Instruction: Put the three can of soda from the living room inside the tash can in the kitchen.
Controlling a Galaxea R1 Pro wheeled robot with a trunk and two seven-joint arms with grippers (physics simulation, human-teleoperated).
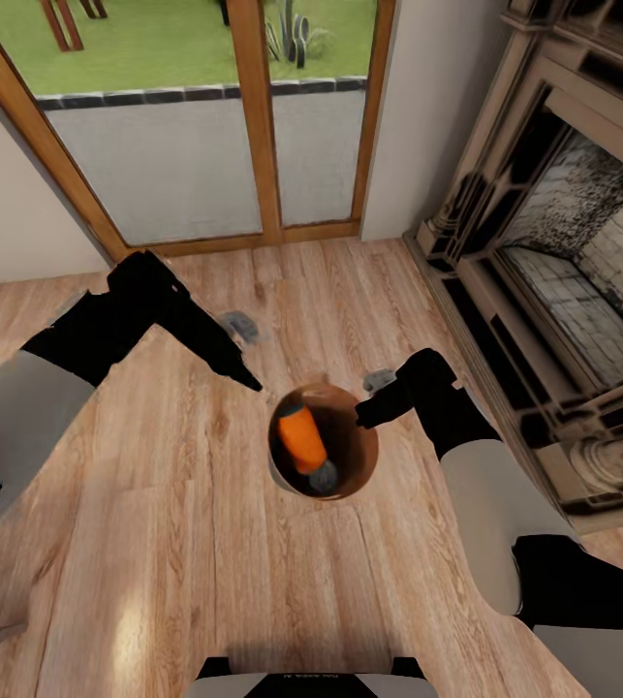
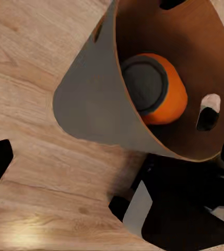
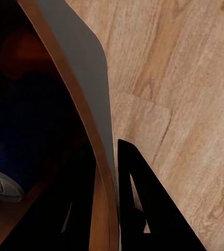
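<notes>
Now the right gripper (image 1: 361,415) clamps the bin's (image 1: 369,463) rim, an orange can (image 1: 302,438) inside; whether the left gripper (image 1: 250,382) is parted is unclear.

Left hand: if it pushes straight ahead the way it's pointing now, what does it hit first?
Most likely the tash can: its grey outer wall lies dead ahead in the left wrist view, orange can of soda inside. Depth is unclear.
</notes>
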